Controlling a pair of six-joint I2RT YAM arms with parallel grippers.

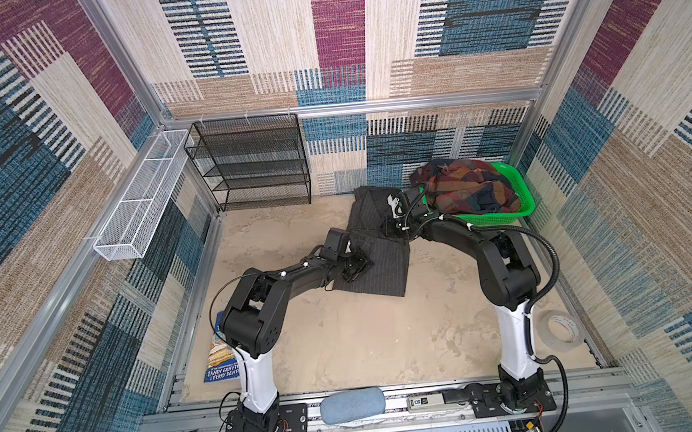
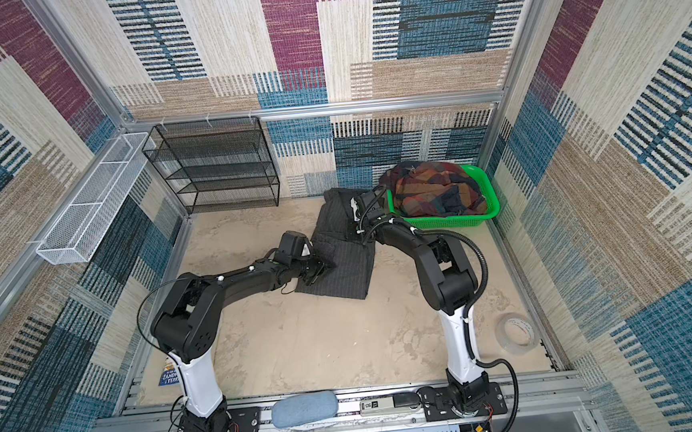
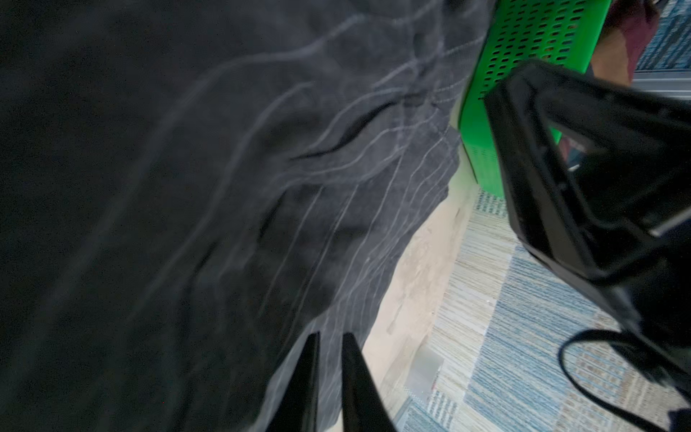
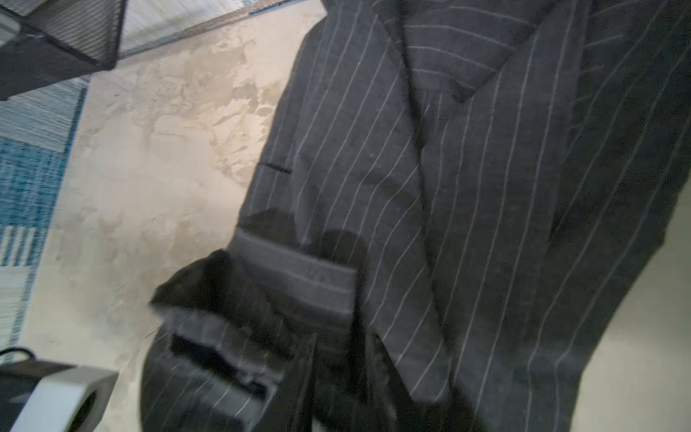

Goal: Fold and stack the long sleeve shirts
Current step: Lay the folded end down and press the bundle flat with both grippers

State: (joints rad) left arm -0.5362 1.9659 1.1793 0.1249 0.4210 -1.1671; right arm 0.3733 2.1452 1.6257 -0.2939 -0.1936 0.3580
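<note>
The charcoal pinstriped shirt (image 1: 383,272) (image 2: 350,273) lies partly folded on the sandy table, running toward the back. Its left edge is by my left gripper (image 1: 355,266) (image 2: 323,266); in the left wrist view the gripper (image 3: 331,359) is slightly open, with striped cloth (image 3: 261,187) in view between its fingers. My right gripper (image 1: 393,227) (image 2: 355,224) sits farther back on the same shirt; in the right wrist view it (image 4: 340,374) is shut on bunched cloth near a cuff (image 4: 299,284). The plaid shirt (image 1: 467,192) (image 2: 434,194) is heaped in the green basket (image 1: 496,217) (image 2: 455,221).
A black mesh shelf (image 1: 257,160) stands at the back left, with a white wire tray (image 1: 139,198) on the left wall. A book (image 1: 220,355) lies by the left arm's base. A tape roll (image 1: 561,331) lies front right and a blue-grey pad (image 1: 351,404) on the front rail.
</note>
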